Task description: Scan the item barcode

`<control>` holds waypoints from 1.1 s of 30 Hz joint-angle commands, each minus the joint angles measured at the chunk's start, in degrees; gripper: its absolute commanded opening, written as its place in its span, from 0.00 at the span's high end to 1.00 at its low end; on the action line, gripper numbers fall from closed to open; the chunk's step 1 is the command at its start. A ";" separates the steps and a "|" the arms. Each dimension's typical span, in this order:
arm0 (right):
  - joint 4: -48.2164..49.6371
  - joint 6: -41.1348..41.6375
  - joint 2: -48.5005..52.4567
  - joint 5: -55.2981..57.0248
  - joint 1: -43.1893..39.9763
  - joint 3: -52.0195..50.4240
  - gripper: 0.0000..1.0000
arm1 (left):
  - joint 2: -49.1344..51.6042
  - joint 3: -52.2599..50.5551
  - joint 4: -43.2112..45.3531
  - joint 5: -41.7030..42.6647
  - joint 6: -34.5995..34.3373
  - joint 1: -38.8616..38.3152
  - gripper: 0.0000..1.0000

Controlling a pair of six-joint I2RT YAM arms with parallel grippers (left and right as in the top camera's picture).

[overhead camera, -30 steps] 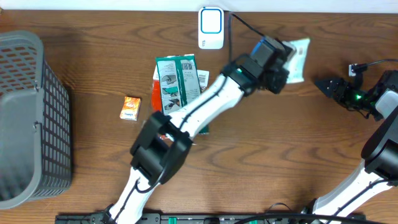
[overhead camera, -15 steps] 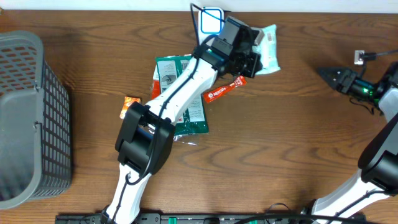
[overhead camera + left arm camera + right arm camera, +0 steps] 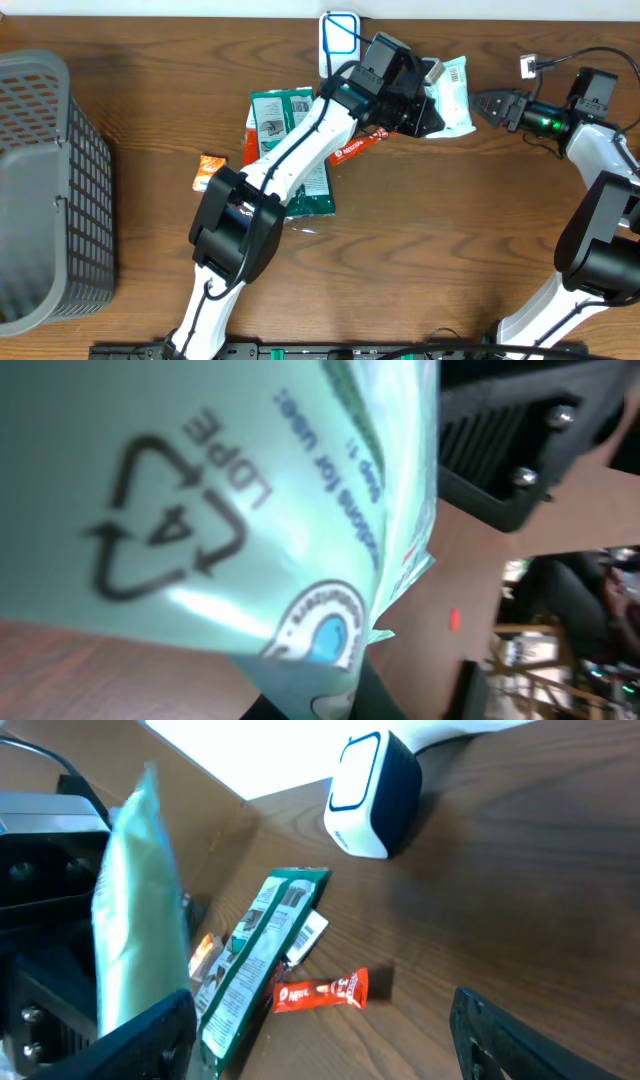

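Two pincers: left pincer (image 3: 430, 98) clamps the pale green packet (image 3: 455, 88), right pincer (image 3: 490, 103) stands spread just beside it.

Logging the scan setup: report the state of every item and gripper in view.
left gripper, shut on pale green pouch
pale green pouch, held upright, lifted
right gripper, open, empty
scanner, standing upright
red bar, lying flat
green packets, lying flat
orange packet, lying flat

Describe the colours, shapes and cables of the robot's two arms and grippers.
Left arm and right arm: white tubular links, blocky black joints. Left gripper and right gripper are black. A green light glows at the right wrist, where a thin black cable loops.
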 commanded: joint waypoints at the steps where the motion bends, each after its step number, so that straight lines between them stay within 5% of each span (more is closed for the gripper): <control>1: 0.63 1.92 -0.70 -1.62 1.49 -0.20 0.22 | -1.42 0.98 0.02 5.27 -0.70 -0.24 0.93; 19: 18.16 18.84 -0.70 -12.44 -0.52 -0.15 0.22 | -1.42 0.98 -0.98 5.79 -0.63 3.06 0.92; 33: 19.30 19.63 -0.70 -16.61 0.68 -0.15 0.26 | -1.42 0.98 -0.98 5.86 -0.72 2.56 0.93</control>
